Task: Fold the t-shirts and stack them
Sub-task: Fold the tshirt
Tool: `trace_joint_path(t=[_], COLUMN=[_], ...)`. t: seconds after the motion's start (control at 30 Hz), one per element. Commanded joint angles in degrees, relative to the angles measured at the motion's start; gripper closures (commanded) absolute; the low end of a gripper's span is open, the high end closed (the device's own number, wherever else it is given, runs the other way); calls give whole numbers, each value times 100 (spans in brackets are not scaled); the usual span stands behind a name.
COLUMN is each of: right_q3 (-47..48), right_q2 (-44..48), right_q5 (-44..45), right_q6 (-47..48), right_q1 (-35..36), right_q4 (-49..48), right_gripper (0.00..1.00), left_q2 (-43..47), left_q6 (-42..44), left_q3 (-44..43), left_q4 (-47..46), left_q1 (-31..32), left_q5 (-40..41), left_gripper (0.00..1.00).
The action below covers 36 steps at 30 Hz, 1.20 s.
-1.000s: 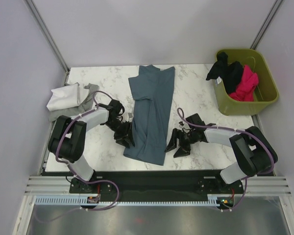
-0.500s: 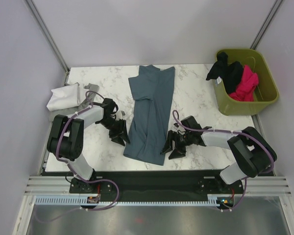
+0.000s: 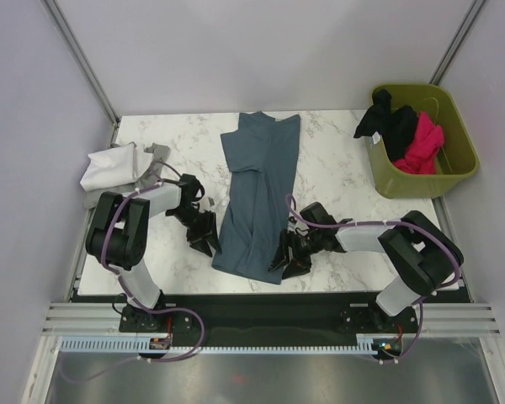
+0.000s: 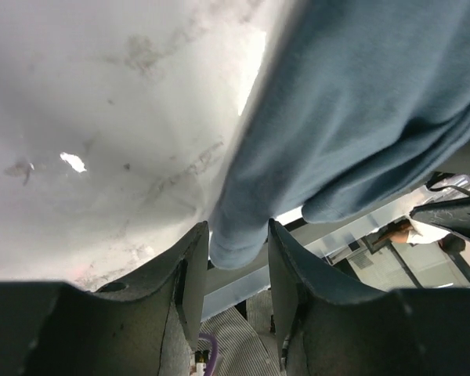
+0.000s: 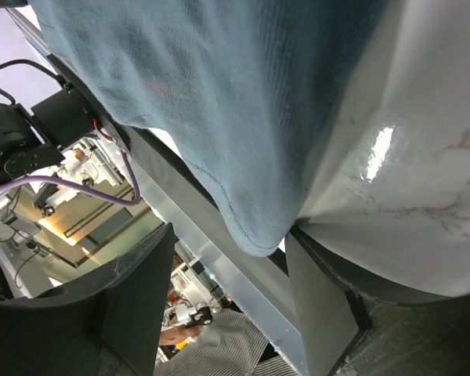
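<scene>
A slate blue-grey t-shirt [image 3: 257,198], folded into a long strip, lies down the middle of the marble table [image 3: 345,151]. My left gripper [image 3: 208,239] sits low at the shirt's near left corner. In the left wrist view its jaws [image 4: 236,235] stand apart, with the rounded cloth corner [image 4: 243,243] between the fingertips, not pinched. My right gripper [image 3: 284,257] is at the near right corner. In the right wrist view it [image 5: 231,243] is open, and the hemmed corner [image 5: 258,227] hangs between its fingers. A white t-shirt [image 3: 109,167] lies bunched at the table's left.
An olive-green bin [image 3: 421,187] at the back right holds a black t-shirt [image 3: 387,122] and a magenta-pink one [image 3: 421,143]. A grey cloth [image 3: 156,156] lies beside the white shirt. The table's near edge runs just below both grippers.
My right gripper has slid left up to the shirt's near right corner, its jaws narrowing a little. My left gripper moved slightly left and down to the shirt's left edge.
</scene>
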<state>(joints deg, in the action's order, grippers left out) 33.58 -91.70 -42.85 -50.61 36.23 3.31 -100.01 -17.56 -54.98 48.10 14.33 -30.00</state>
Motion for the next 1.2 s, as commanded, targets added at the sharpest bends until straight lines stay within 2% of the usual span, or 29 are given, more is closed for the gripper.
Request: trace_joint_path(t=[0.0, 0.3, 0.43, 0.77, 1.1, 1.17], right_q3=[34, 157, 254, 254, 70, 61], right_q2=[-155, -322, -436, -313, -23, -15], right_q5=[374, 409, 374, 497, 734, 734], right_q6=[-10, -10, -19, 174, 306, 315], right_q1=[33, 279, 403, 499, 447, 411], right_q4=[-173, -287, -287, -33, 117, 56], right_gripper=[34, 37, 39, 51, 58, 65], left_q2=[-221, -239, -133, 60, 139, 166], left_q6=[-160, -212, -239, -336, -388, -423], left_q3=[-21, 163, 312, 506, 567, 567], left_q4=[-90, -90, -90, -195, -248, -274], left_q1=[-18, -9, -9, 0, 61, 166], left_q5=[64, -67, -138, -384, -481, -533], left_gripper=[56, 59, 66, 81, 86, 86])
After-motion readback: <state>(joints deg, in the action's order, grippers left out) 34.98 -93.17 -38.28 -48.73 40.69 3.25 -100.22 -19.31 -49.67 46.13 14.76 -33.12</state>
